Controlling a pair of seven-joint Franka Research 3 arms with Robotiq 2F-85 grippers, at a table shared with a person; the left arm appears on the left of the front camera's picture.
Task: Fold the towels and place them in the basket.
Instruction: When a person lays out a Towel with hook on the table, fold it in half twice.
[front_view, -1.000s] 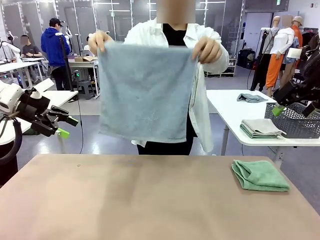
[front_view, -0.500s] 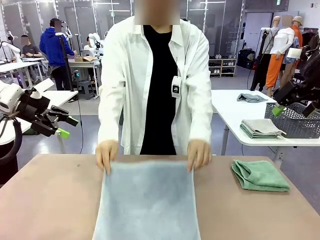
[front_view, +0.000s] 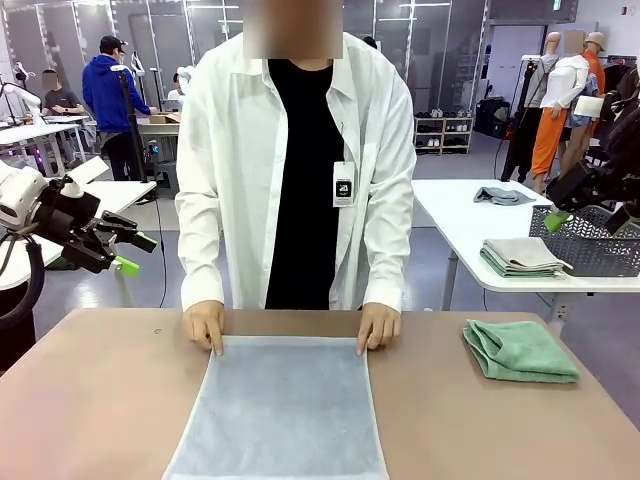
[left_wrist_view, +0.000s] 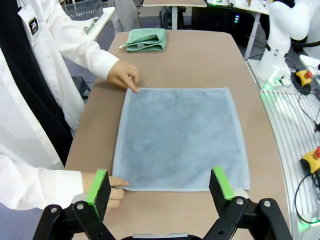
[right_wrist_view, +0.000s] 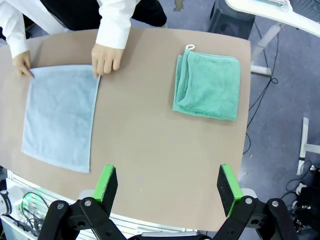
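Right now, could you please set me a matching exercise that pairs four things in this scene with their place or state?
Things:
1. pale blue-grey terry-cloth towel
2. mint green terry-cloth towel
3. dark grey mesh plastic basket
4. left gripper

Places or states:
A. folded, on the brown table, right part
B. open, raised off the table's left side
C. spread flat, person's hands on its far corners
D. on the white table farther back

Pairs: 1-C, 2-A, 3-D, 4-B

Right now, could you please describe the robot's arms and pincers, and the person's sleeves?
Both the left pincer and the right pincer are black with green pads. The left arm is white. The person wears long white sleeves.
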